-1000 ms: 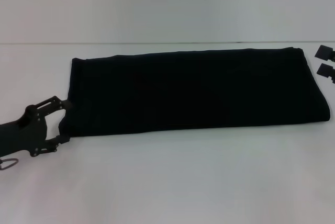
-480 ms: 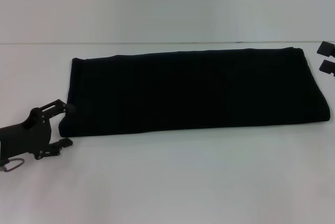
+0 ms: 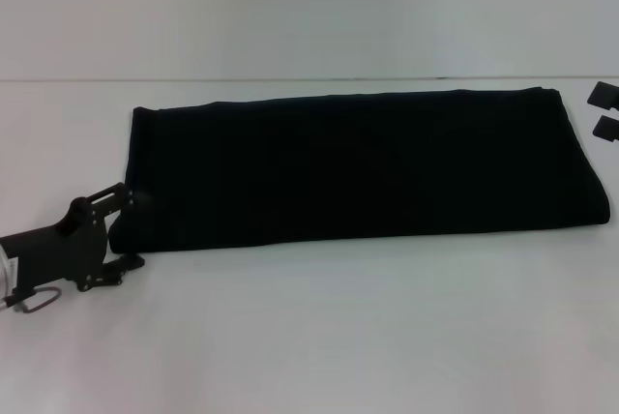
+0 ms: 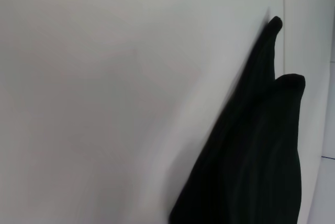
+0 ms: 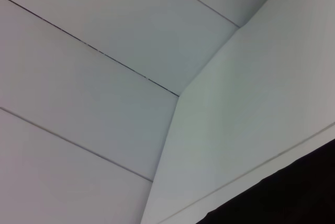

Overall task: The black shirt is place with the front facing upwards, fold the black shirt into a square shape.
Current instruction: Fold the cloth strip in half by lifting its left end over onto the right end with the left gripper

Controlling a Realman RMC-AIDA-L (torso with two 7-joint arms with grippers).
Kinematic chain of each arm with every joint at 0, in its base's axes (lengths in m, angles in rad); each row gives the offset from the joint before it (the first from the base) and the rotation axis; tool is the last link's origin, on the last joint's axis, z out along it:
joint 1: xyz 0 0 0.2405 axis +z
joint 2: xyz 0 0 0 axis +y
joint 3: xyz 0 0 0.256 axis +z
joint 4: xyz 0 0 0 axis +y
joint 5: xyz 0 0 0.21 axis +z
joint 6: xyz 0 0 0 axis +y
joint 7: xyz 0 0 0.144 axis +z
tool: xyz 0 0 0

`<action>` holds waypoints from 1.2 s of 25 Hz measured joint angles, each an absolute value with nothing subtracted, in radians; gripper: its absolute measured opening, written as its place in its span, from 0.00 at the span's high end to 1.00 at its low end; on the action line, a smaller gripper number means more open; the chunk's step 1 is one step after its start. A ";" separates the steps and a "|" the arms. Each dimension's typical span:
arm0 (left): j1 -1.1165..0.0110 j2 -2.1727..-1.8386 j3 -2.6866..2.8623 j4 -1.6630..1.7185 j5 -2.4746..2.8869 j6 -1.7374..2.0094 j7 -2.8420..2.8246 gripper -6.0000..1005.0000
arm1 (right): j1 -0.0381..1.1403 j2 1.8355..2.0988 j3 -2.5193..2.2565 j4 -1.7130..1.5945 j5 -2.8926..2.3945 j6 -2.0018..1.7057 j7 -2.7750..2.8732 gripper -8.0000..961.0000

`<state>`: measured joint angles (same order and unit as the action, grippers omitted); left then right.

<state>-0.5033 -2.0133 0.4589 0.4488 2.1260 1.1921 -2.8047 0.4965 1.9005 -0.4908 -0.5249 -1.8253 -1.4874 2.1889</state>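
Observation:
The black shirt (image 3: 358, 167) lies on the white table (image 3: 319, 337) as a long folded band running left to right, with plain fabric showing on top. My left gripper (image 3: 127, 227) is open at the band's near-left corner, one finger against the left edge and the other just in front of the near edge. Only the two fingertips of my right gripper (image 3: 604, 110) show at the far right, apart and open, just off the shirt's right end. The left wrist view shows folds of the shirt (image 4: 251, 156). A strip of the shirt (image 5: 293, 195) crosses one corner of the right wrist view.
The table's far edge (image 3: 58, 80) meets a pale wall behind the shirt. Bare white tabletop stretches in front of the shirt. The right wrist view shows mostly panelled wall (image 5: 104, 51).
My left gripper moved a little to the right, in toward the shirt's near-left corner. The right gripper's fingertips drifted toward the right edge. The shirt stayed put.

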 joint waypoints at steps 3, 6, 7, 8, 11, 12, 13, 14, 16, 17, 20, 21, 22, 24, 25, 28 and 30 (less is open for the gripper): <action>-0.518 -2.014 0.459 0.440 2.126 1.179 -2.804 0.07 | 0.494 1.901 -0.491 -0.525 -1.826 -1.482 2.189 0.14; -0.538 -2.016 0.466 0.435 2.126 1.164 -2.805 0.07 | 0.491 1.901 -0.491 -0.524 -1.826 -1.476 2.189 0.14; -0.546 -2.016 0.470 0.433 2.126 1.157 -2.806 0.07 | 0.490 1.901 -0.491 -0.522 -1.826 -1.476 2.189 0.14; -0.546 -2.016 0.470 0.433 2.126 1.157 -2.806 0.07 | 0.490 1.901 -0.491 -0.520 -1.826 -1.475 2.189 0.14; -0.571 -2.016 0.460 0.427 2.114 1.148 -2.782 0.07 | 0.489 1.901 -0.491 -0.517 -1.826 -1.474 2.183 0.14; -0.575 -2.016 0.454 0.428 2.105 1.154 -2.766 0.07 | 0.489 1.901 -0.491 -0.517 -1.826 -1.473 2.180 0.14; -0.581 -2.016 0.435 0.430 2.073 1.177 -2.715 0.07 | 0.489 1.901 -0.491 -0.516 -1.826 -1.471 2.179 0.14; -0.583 -2.016 0.426 0.430 2.046 1.197 -2.679 0.07 | 0.489 1.901 -0.491 -0.516 -1.826 -1.470 2.179 0.14; -0.581 -2.014 0.411 0.427 1.997 1.233 -2.621 0.07 | 0.489 1.901 -0.491 -0.516 -1.825 -1.466 2.179 0.14; -0.577 -2.013 0.412 0.424 1.991 1.236 -2.617 0.07 | 0.489 1.901 -0.491 -0.516 -1.825 -1.464 2.179 0.14; -0.555 -2.005 0.418 0.406 1.994 1.236 -2.628 0.07 | 0.489 1.901 -0.491 -0.515 -1.825 -1.459 2.178 0.14; -0.545 -2.004 0.419 0.401 1.999 1.235 -2.635 0.07 | 0.488 1.901 -0.491 -0.514 -1.825 -1.458 2.178 0.14; -0.536 -2.005 0.419 0.401 2.005 1.234 -2.644 0.07 | 0.488 1.901 -0.491 -0.514 -1.825 -1.457 2.178 0.14; -0.522 -2.007 0.420 0.403 2.028 1.233 -2.662 0.07 | 0.488 1.901 -0.491 -0.513 -1.825 -1.456 2.178 0.14; -0.518 -2.007 0.419 0.405 2.039 1.234 -2.670 0.07 | 0.488 1.901 -0.491 -0.513 -1.825 -1.456 2.178 0.14; -0.511 -2.005 0.419 0.406 2.070 1.240 -2.694 0.07 | 0.488 1.901 -0.491 -0.513 -1.825 -1.456 2.178 0.14; -0.512 -2.004 0.418 0.407 2.099 1.237 -2.714 0.07 | 0.487 1.902 -0.491 -0.512 -1.825 -1.456 2.178 0.14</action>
